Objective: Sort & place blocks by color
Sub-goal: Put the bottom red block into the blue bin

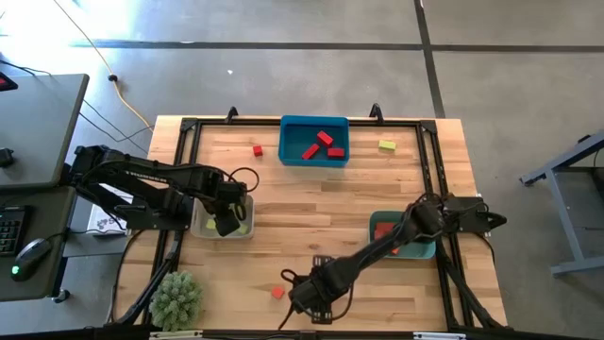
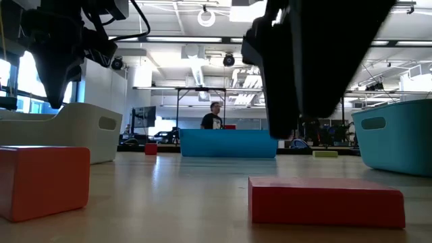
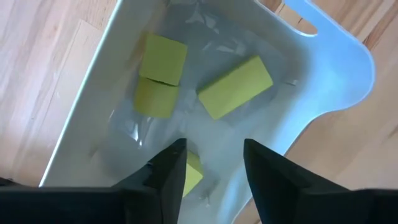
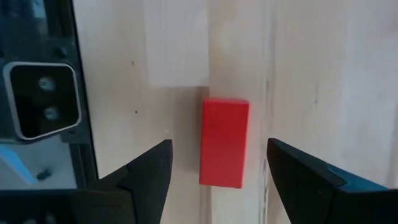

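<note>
At the near edge of the table [image 1: 321, 203] we are seeing the right gripper [image 4: 217, 163] hanging over a red oblong block [image 4: 224, 151], its fingers spread wide on either side and not touching it. From overhead that block is hidden under the gripper, and in the low view [image 2: 326, 200] the dark arm is blotting out much of the room above it. Just left of it an orange-red cube [image 1: 277, 293] is lying alone, and farther left at the near corner the fuzzy green plant ball [image 1: 176, 297] is sitting.

Mid-table, the left gripper [image 3: 213, 163] is hovering over the beige tray [image 3: 323, 112], fingers open and holding nothing. We are counting four yellow-green blocks [image 3: 235, 86] inside it; the nearest one is partly covered by a finger. On the right the teal tray [image 1: 420, 249] is half hidden beneath the right arm, with something orange-red [image 1: 382, 229] showing inside.

At the far edge the blue tray [image 1: 288, 151] is holding red blocks [image 1: 324, 144]; a small red cube [image 1: 257, 149] is lying to its left and a yellow-green block [image 1: 386, 144] to its right. Beyond the table we are making out a person [image 2: 214, 116], too small to describe.
</note>
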